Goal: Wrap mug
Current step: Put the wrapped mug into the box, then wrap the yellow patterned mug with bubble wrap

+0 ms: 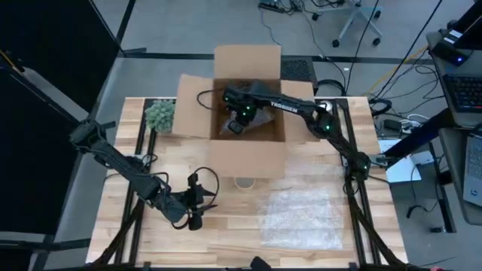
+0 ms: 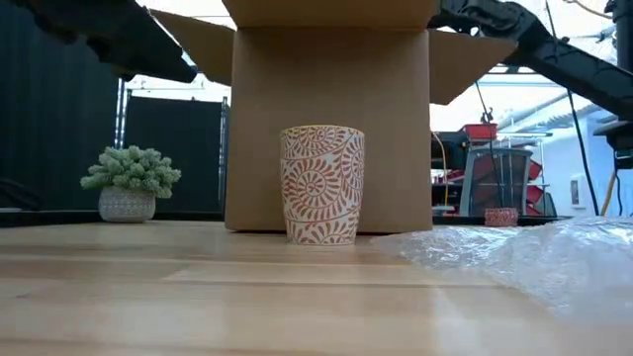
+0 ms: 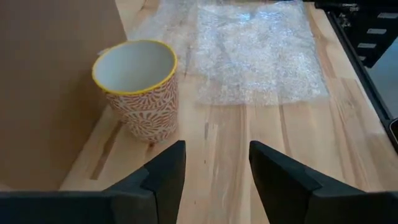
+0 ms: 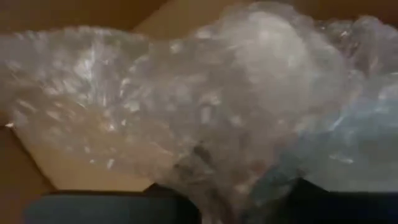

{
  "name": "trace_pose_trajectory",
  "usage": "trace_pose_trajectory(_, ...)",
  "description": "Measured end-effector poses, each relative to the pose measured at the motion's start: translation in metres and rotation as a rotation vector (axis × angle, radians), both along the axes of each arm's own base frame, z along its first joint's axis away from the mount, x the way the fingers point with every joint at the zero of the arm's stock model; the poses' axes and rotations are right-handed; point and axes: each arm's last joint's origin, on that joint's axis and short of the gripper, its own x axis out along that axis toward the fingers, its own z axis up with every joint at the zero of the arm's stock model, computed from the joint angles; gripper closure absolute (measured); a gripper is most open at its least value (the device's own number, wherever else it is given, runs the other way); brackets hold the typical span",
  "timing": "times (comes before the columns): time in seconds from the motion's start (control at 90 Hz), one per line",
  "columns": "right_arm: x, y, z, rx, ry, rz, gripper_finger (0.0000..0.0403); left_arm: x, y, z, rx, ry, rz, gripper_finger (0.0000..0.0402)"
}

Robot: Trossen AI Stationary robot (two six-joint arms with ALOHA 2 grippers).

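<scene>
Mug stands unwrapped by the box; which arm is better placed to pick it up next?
Probably the left. The left gripper is open over the table, facing the mug. The right gripper is down in the cardboard box among bubble wrap.

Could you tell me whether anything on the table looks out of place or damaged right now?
Nothing stands out. The mug stands upright and unwrapped in front of the cardboard box, and the bubble wrap sheet lies flat beside it. The right gripper reaches into the box among bubble wrap; the left gripper waits open.
</scene>
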Motion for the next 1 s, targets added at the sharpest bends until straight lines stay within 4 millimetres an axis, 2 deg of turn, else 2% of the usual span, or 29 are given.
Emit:
trace_pose_trajectory(0.178, -0.006, -0.001, 0.02, 0.01, -0.061, 0.002, 0.0235, 0.0, 0.0, 0.0, -0.001, 0.003, -0.003, 0.0235)
trace_pose_trajectory(0.367, -0.027, 0.003, 0.074, -0.037, -0.173, -0.006, 0.0167, 0.0, 0.0, 0.0, -0.006, 0.007, -0.012, 0.0235)
trace_pose_trajectory(0.567, -0.059, 0.019, 0.138, -0.101, -0.316, 0.0, 0.0148, 0.0, 0.0, 0.0, -0.009, 0.006, -0.011, 0.0235)
trace_pose_trajectory(0.678, -0.079, 0.036, 0.173, -0.143, -0.393, 0.022, 0.0149, 0.0, 0.0, 0.0, -0.028, 0.004, -0.001, 0.0235)
trace_pose_trajectory(0.822, -0.11, 0.071, 0.214, -0.175, -0.478, 0.1, 0.0152, 0.0, -0.001, 0.0, -0.032, 0.009, -0.006, 0.0235)
trace_pose_trajectory(0.911, -0.126, 0.098, 0.228, -0.162, -0.474, 0.165, 0.0153, 0.0, -0.001, -0.001, -0.034, 0.015, -0.013, 0.0235)
trace_pose_trajectory(1.0, -0.137, 0.128, 0.234, -0.138, -0.437, 0.238, 0.0153, 0.0, -0.001, -0.001, -0.035, 0.016, -0.012, 0.0235)
